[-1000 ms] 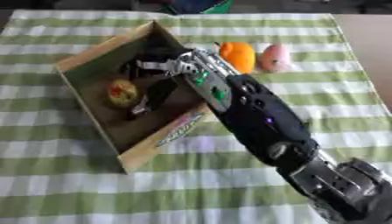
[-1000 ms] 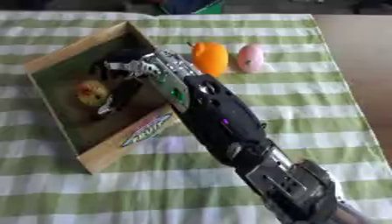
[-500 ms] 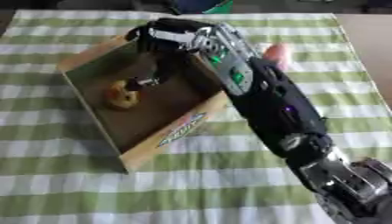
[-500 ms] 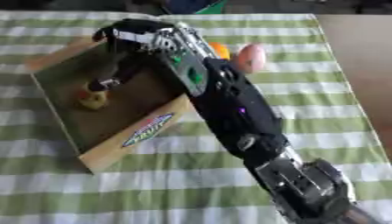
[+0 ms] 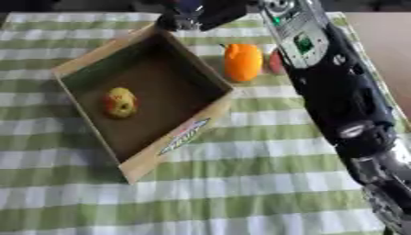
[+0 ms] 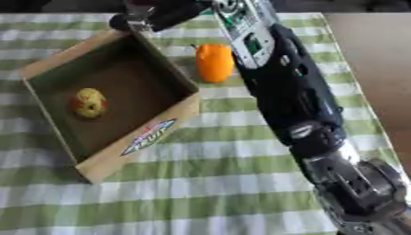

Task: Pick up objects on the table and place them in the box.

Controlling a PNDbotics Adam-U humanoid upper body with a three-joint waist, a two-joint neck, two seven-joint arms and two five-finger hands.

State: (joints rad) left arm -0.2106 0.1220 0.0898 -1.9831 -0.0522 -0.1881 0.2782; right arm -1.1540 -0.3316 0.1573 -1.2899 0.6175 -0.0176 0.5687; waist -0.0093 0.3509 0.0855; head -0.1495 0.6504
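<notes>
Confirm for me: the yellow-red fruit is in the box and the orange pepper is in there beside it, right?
Not quite. The yellow-red fruit is in the box, but the orange pepper lies outside it on the checked cloth, just past the box's right wall. The left eye view shows this.

A homely table setting, we thought.
We saw a green-checked tablecloth (image 5: pixel 241 193) covering the table, nothing more telling.

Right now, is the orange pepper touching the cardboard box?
Apart. In the left eye view a strip of checked tablecloth shows between the orange pepper and the near wall of the cardboard box; the right eye view shows the same gap.
</notes>
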